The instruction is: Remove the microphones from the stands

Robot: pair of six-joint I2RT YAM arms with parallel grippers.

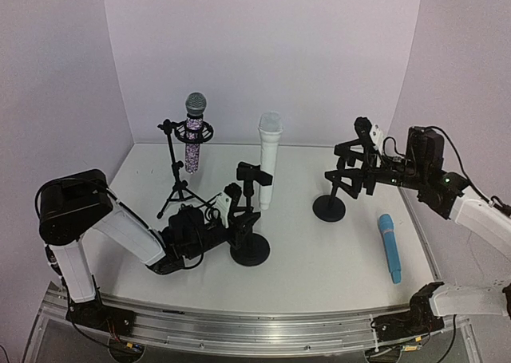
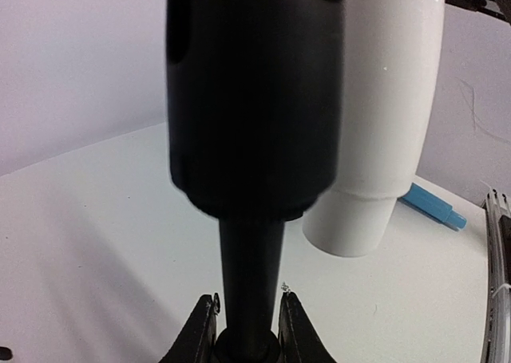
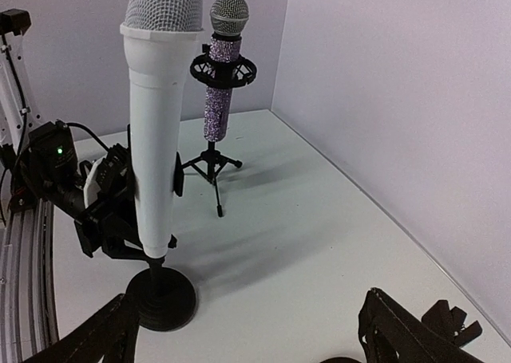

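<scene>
A white microphone [image 1: 269, 159] stands upright in the clip of a black round-base stand [image 1: 250, 251]. It also shows in the right wrist view [image 3: 156, 140] and the left wrist view [image 2: 383, 116]. My left gripper [image 1: 239, 213] is shut on the stand's pole [image 2: 250, 283] high up, one finger [image 2: 198, 335] on each side. My right gripper [image 1: 345, 171] is open and empty, well to the right of the microphone and above a second, empty round-base stand [image 1: 329, 207]. Its fingers [image 3: 403, 331] are spread wide.
A sparkly purple microphone [image 1: 194, 136] sits in a tripod stand [image 1: 180, 191] at the back left, also in the right wrist view [image 3: 218, 100]. A blue microphone [image 1: 389, 247] lies on the table at the right, also in the left wrist view [image 2: 435, 207].
</scene>
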